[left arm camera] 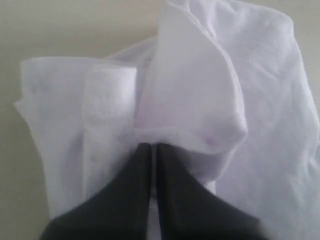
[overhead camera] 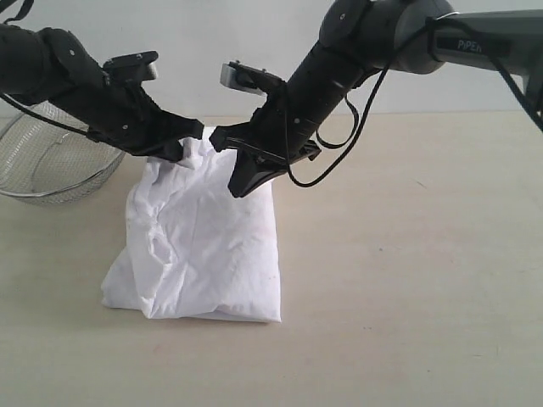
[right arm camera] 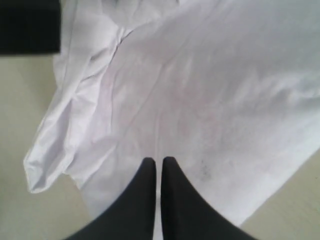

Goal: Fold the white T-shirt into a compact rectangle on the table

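The white T-shirt [overhead camera: 199,246] lies partly folded on the table [overhead camera: 407,280], its far edge pulled up off the surface and its near edge resting flat. My left gripper [overhead camera: 188,138] is shut on the raised far-left part. In the left wrist view the cloth [left arm camera: 200,90] bunches over the closed fingertips [left arm camera: 142,155]. My right gripper [overhead camera: 242,185] points down at the shirt from above it, jaws shut with nothing between them. Creased cloth [right arm camera: 200,100] spreads out below those tips [right arm camera: 149,167]. Lettering shows on my right arm.
A steel mesh bowl [overhead camera: 51,161] stands at the left, just behind my left arm. Bare tabletop stretches to the right and in front of the shirt. A black cable [overhead camera: 339,144] hangs from my right arm.
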Controlling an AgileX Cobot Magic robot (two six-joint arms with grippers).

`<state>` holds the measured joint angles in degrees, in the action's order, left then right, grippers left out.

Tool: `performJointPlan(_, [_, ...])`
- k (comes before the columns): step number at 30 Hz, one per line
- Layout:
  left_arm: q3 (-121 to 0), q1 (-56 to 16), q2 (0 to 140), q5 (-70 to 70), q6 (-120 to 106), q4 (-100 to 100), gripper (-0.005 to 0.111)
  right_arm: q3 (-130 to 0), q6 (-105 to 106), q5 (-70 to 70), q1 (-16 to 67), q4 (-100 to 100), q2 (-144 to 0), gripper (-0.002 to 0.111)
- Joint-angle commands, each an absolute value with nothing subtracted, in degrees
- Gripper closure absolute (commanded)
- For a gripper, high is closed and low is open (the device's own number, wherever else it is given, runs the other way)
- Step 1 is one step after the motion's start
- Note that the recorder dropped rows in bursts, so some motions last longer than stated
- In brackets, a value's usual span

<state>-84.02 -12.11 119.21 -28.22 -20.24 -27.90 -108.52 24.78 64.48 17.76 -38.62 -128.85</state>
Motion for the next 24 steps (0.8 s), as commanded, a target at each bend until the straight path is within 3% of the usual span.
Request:
performJointPlan(1, [-85.37, -10.42, 117.67, -28.74, -19.28, -26.79, 0.102, -108.67, 25.09, 64.92, 17.79, -38.05, -128.66, 0.108])
performJointPlan(13, [-85.37, -9.79, 110.40, -34.53, -18.00, -27.33, 0.102, -108.67, 24.97, 64.92, 17.79, -38.05, -128.66, 0.108])
performJointPlan(19, [-85.37, -15.60, 111.15, -37.54, -24.09, -35.62, 0.102, -108.67, 25.12, 64.22, 17.79, -38.05, -128.66, 0.108])
performJointPlan(24, [-85.37, -19.74, 114.61, -32.35, -23.97, -35.30, 0.102, -108.67, 25.12, 64.32, 17.79, -38.05, -128.66, 0.108])
